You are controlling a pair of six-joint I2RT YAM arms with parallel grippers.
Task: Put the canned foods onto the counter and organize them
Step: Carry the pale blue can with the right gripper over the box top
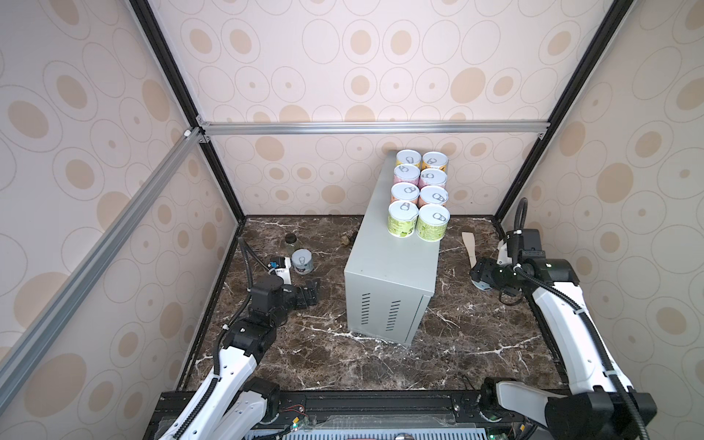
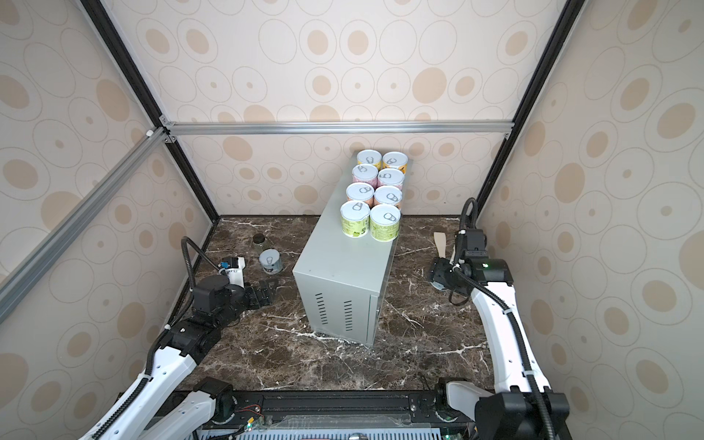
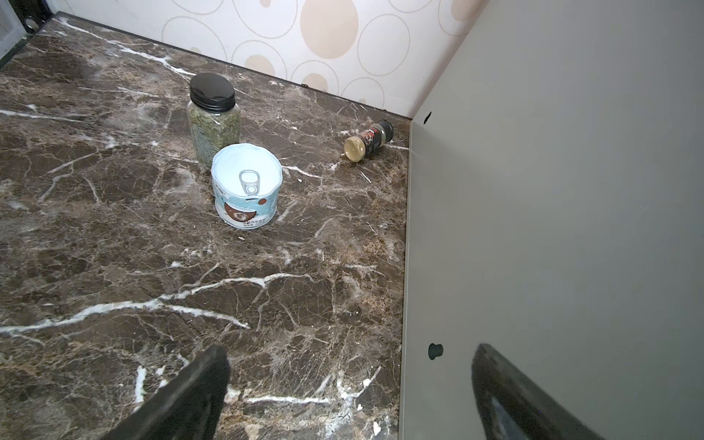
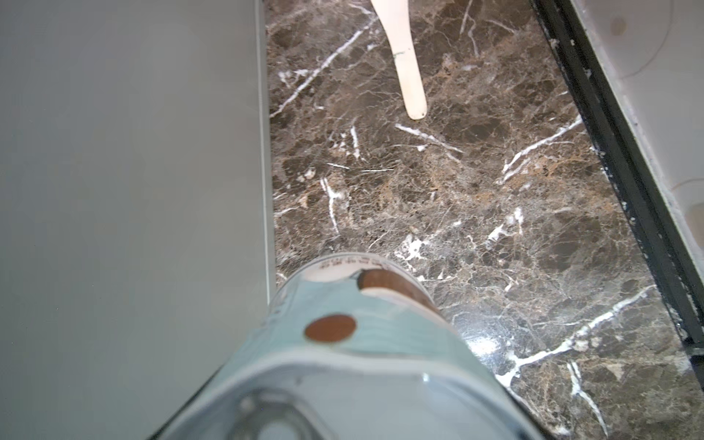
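We saw a dark marble tabletop (image 1: 381,365) enclosed by patterned walls, with a tall grey metal box (image 1: 384,266) standing in its middle, vent slots on the near end. Eight tins (image 1: 419,194) stood upright on the far part of the box's flat top, packed two by four. The nearest pair wore green labels and the farthest pair yellow. The near end of the top was bare.

Near the left edge of the tabletop, the left hand (image 1: 314,291) hung low with its fingers spread wide and nothing between them. Toward the far edge from it, a white-blue tin (image 1: 302,261) stood upright on the marble. A glass jar (image 1: 291,240) with a black lid stood just beside the tin on its far side. A small spice bottle (image 3: 367,141) lay on its side close to the box's left wall.

The box stood between the two hands. By the right edge, the right hand (image 1: 479,275) was clenched on a second white-blue tin (image 4: 343,331), which filled the bottom of the wrist view, close by the box's right wall. A wooden spatula (image 1: 469,247) lay flat on the marble just beyond that hand.
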